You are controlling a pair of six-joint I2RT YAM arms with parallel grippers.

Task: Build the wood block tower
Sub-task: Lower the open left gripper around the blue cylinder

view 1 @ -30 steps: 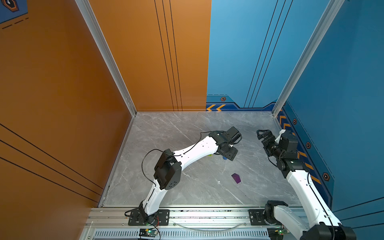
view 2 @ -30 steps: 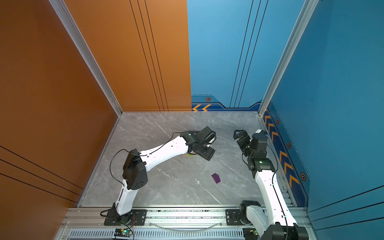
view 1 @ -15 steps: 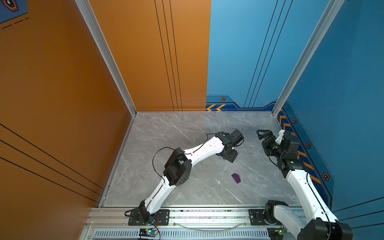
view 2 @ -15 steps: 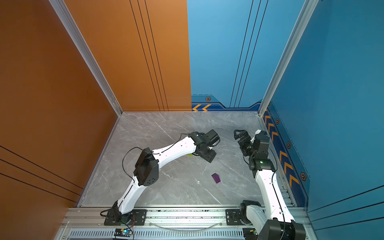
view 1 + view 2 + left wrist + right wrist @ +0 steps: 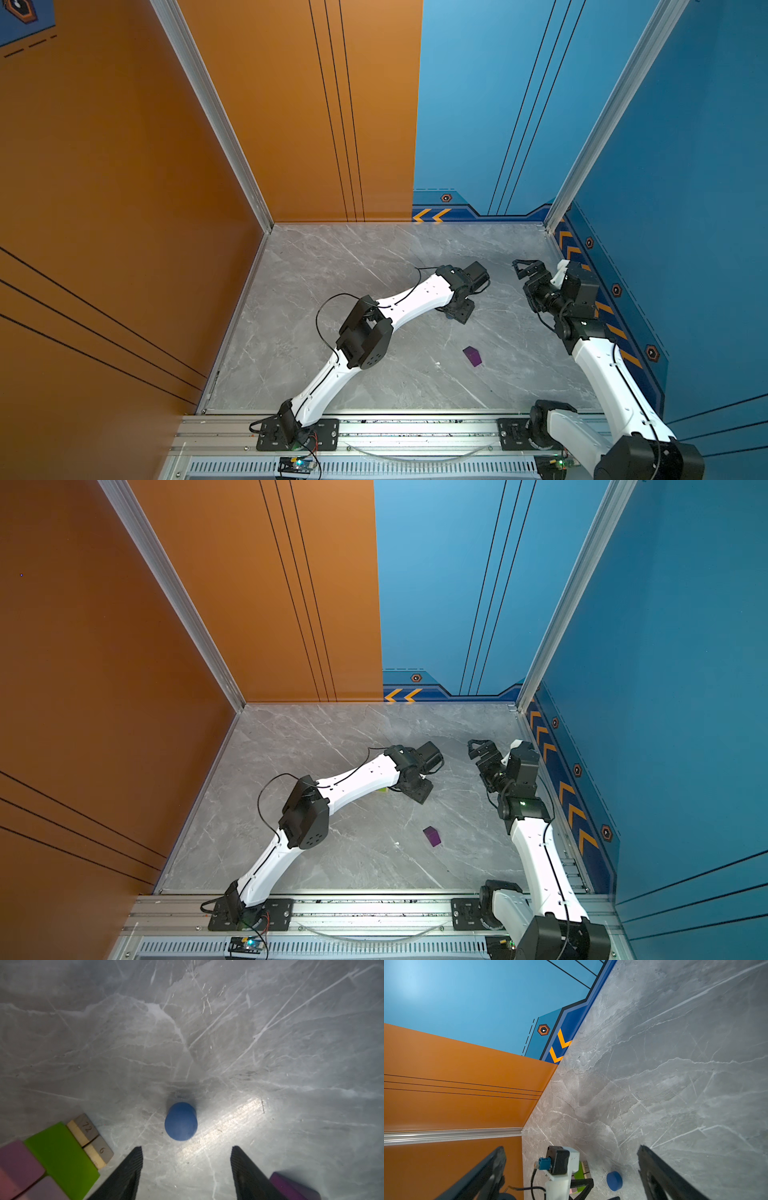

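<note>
compared with a second before, the left arm's elbow had swung forward and its wrist had dropped lower over the grey marble table [image 5: 374, 257]. the left gripper [image 5: 186, 1147] stood open and empty, its fingers apart, with the blue cylinder [image 5: 180, 1121] upright just beyond their tips and untouched. beside that gripper sat the unfinished wood block tower: a lime-green bar [image 5: 60, 1159], two tan bars [image 5: 86, 1129] against it and pink slabs [image 5: 18, 1163]. the purple peaked block [image 5: 472, 356] lay where it had been, alone and nearer the front rail. the right gripper [image 5: 525, 268] had stayed raised near the blue wall, wide open, holding nothing.
</note>
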